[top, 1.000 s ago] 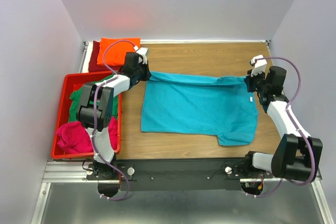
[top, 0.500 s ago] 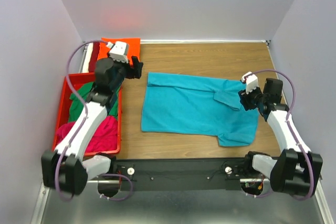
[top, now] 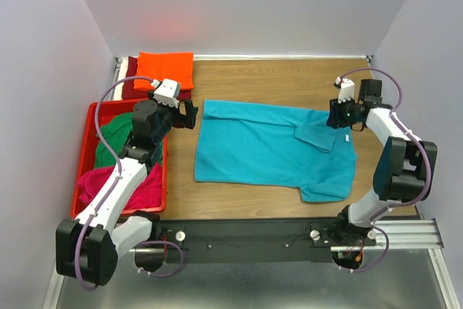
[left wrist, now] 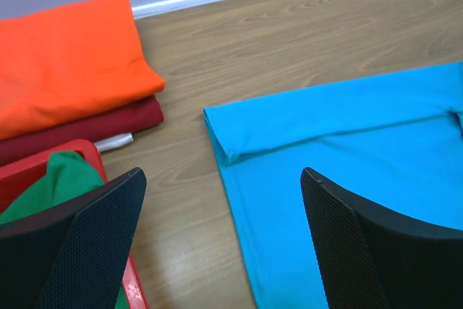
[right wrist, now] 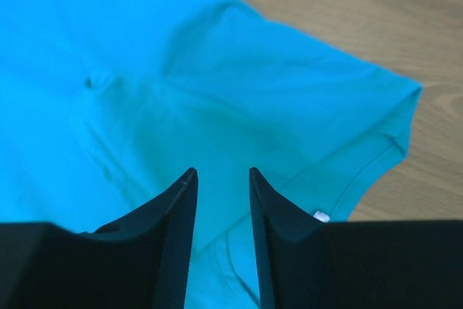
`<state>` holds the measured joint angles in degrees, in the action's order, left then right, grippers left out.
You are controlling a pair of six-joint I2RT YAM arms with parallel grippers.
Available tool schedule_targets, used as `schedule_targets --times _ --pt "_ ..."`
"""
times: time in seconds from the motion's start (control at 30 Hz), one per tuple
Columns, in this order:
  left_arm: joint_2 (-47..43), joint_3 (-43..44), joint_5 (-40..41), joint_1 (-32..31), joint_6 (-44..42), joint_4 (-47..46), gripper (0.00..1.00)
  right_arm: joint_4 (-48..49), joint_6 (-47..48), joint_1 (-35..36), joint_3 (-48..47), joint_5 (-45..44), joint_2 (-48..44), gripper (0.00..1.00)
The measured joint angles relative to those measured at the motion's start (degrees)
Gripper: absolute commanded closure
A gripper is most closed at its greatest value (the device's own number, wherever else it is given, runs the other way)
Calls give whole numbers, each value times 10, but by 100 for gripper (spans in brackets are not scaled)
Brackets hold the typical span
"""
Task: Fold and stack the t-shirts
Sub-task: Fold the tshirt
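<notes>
A turquoise t-shirt (top: 268, 153) lies flat mid-table, its far edge turned over in a narrow fold and its right sleeve (top: 316, 135) doubled inward. Just left of its far-left corner, my left gripper (top: 187, 113) stands wide open; in the left wrist view nothing is between its fingers (left wrist: 376, 244), with the shirt (left wrist: 347, 150) ahead. My right gripper (top: 334, 117) hovers over the shirt's far-right corner, jaws (right wrist: 222, 171) apart, only cloth (right wrist: 217, 70) below. Orange (top: 166, 69) and dark red (top: 134, 88) folded t-shirts are stacked at the far left, with a white one (left wrist: 114, 142) under them.
A red crate (top: 108, 105) at the left edge holds a green t-shirt (top: 116, 132) and a magenta one (top: 90, 182), both crumpled. The left arm reaches over the crate. Bare wood (top: 289, 77) lies beyond the turquoise shirt. Walls close in on three sides.
Both grippers have let go of the turquoise shirt's far corners and opened. The left one drew back to the left. The right sleeve now lies folded inward, and the right gripper came down.
</notes>
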<state>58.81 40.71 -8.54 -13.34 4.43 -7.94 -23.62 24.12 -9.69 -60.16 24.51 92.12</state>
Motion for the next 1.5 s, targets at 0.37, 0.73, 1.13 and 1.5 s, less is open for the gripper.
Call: schedule_targets --times 0.37,0.73,1.13,1.5 --pt "8 4 -29 0 -2 4 7 45 -96 0 -126 -91 144 69" --pt "14 9 -44 0 -2 4 8 48 -95 -1 -132 -168 196 73" --pt "60 11 -82 0 -1 5 8 49 -95 -4 -130 -179 179 78" --pt "67 19 -88 0 -2 7 8 51 -70 -5 -183 -173 237 91"
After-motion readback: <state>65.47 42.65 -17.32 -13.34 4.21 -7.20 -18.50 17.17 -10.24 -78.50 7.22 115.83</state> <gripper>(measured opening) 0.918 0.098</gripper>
